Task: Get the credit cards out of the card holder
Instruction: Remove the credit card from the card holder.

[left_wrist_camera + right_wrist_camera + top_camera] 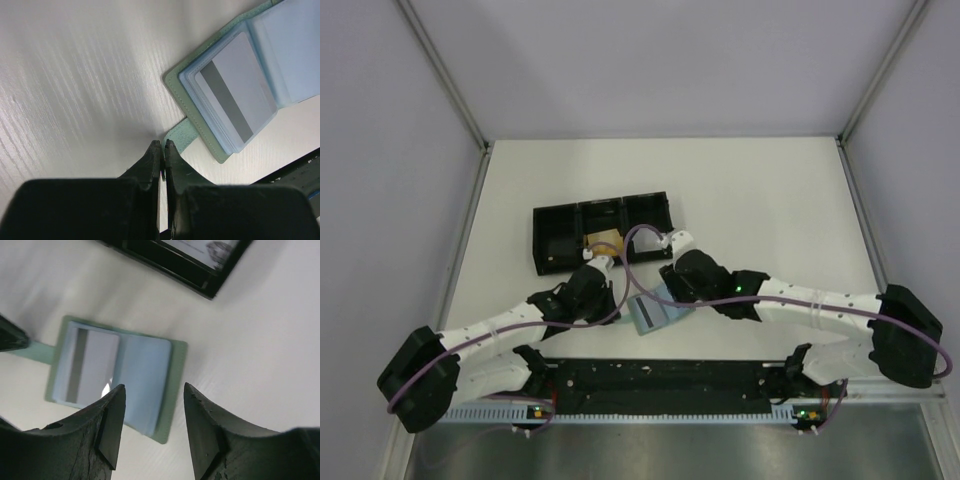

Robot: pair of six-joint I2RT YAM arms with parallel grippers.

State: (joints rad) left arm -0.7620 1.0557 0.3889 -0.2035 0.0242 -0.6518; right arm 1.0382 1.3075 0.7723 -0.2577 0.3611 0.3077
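The card holder lies open and flat on the table, pale green outside with blue sleeves. It shows in the left wrist view and the right wrist view. A silvery-grey credit card with a dark stripe sits in its left sleeve. My left gripper is shut, its tips at the end of the holder's tab. My right gripper is open and empty, hovering over the holder's right panel. A tan card lies at the black tray.
A long black three-compartment tray stands just behind the holder, and its corner shows in the right wrist view. White walls enclose the table. A black rail runs along the near edge between the arm bases.
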